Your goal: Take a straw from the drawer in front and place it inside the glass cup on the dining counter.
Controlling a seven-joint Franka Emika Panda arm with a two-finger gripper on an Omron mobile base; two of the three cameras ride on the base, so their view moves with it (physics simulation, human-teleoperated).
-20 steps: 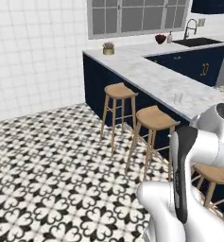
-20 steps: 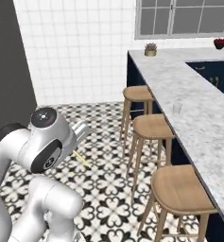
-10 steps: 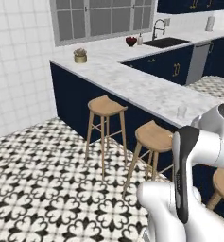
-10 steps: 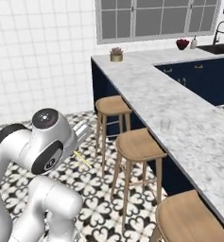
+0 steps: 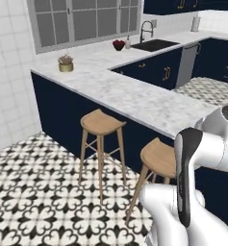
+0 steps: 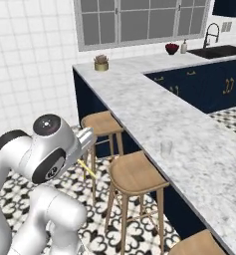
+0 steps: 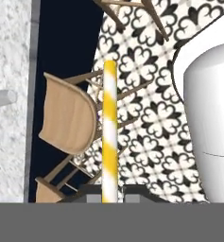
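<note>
Patterned black-and-white tile floor below; wooden stools lined along marble dining bench. End effector clamped on yellow-and-white striped straw, held out above floor beside nearest stool. Glass cup upright on bench near its edge, well apart from straw.

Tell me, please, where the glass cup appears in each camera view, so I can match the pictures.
Left base view: the cup cannot be made out.
Right base view: glass cup stands on the dining counter, near its front edge above the middle wooden stool.
Hand view: glass cup at the left edge.
Shared landmark: that wooden stool.
</note>
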